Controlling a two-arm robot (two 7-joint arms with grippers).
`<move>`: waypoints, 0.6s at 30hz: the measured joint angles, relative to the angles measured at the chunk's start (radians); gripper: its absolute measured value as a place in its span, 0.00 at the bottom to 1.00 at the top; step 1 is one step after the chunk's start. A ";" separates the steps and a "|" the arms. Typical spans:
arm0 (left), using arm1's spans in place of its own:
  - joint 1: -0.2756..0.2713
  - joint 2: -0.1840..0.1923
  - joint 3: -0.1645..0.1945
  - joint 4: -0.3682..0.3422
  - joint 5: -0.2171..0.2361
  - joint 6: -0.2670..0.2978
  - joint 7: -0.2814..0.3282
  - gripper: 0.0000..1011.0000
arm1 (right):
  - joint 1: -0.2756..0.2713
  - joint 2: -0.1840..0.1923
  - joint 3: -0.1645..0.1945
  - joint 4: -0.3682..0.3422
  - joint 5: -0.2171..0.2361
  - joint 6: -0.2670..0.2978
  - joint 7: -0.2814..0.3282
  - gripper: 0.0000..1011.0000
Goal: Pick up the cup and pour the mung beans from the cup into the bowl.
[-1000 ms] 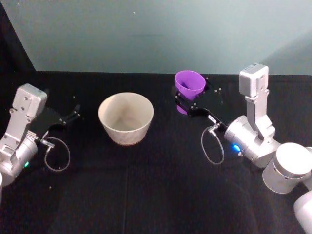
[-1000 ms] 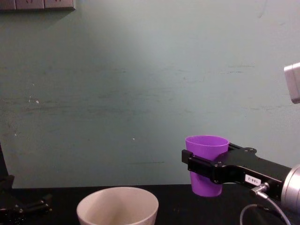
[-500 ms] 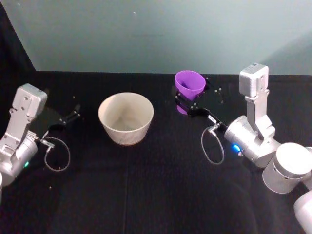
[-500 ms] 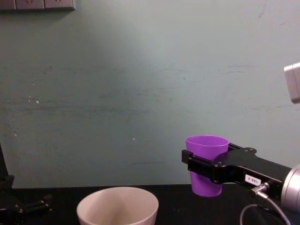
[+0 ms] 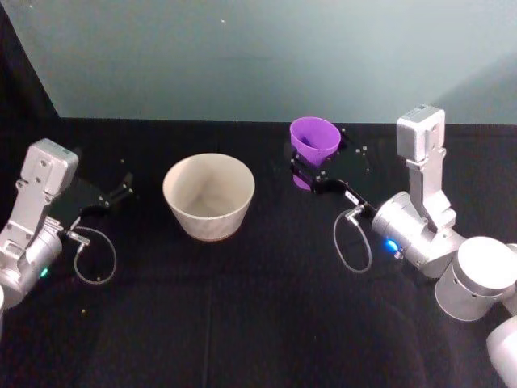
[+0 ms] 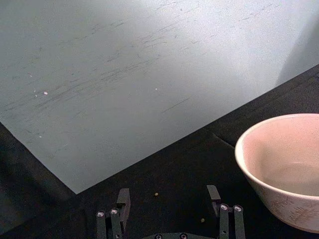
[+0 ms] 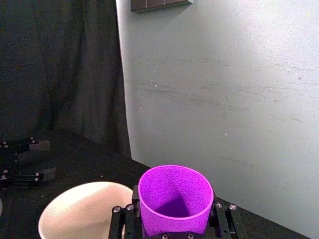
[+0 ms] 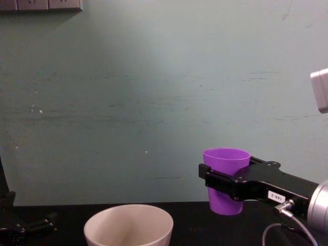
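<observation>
While the right tool (image 8: 221, 180) is clamped on the cup (image 8: 226, 159), its black fingers (image 8: 211, 180) press opposite sides of the purple wall a little below the rim. The cup is upright, mouth up, to the right of the bowl (image 5: 208, 212) and clear of it. Its base is clear of the counter (image 5: 242, 307). The cup's inside shows purple wall and shadow, and its contents cannot be made out. The bowl stands mouth up on the black counter. The left tool (image 6: 168, 191) sits low to the left of the bowl, pointed toward the back wall, with its fingers apart and nothing between them. Two small loose grains (image 6: 156, 194) lie on the counter just ahead of that tool, short of the bowl. A pale green wall (image 8: 154, 77) rises behind the bowl.
</observation>
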 joint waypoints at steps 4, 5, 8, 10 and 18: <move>0.000 0.000 0.000 0.000 0.000 0.000 0.000 0.99 | 0.000 0.000 0.000 0.000 0.000 0.000 0.000 0.72; 0.000 0.000 0.000 0.000 0.000 0.000 0.000 0.99 | 0.000 0.000 0.000 0.000 0.000 0.000 0.000 0.72; 0.000 0.000 0.000 0.000 0.000 0.000 0.000 0.99 | 0.000 0.000 0.000 0.000 0.000 0.000 0.000 0.72; 0.000 0.000 0.000 0.000 0.000 0.000 0.000 0.99 | 0.000 0.000 0.000 0.000 0.000 0.000 0.000 0.72; 0.000 0.000 0.000 0.000 0.000 0.000 0.000 0.99 | 0.000 0.000 0.000 0.000 0.000 0.000 0.000 0.72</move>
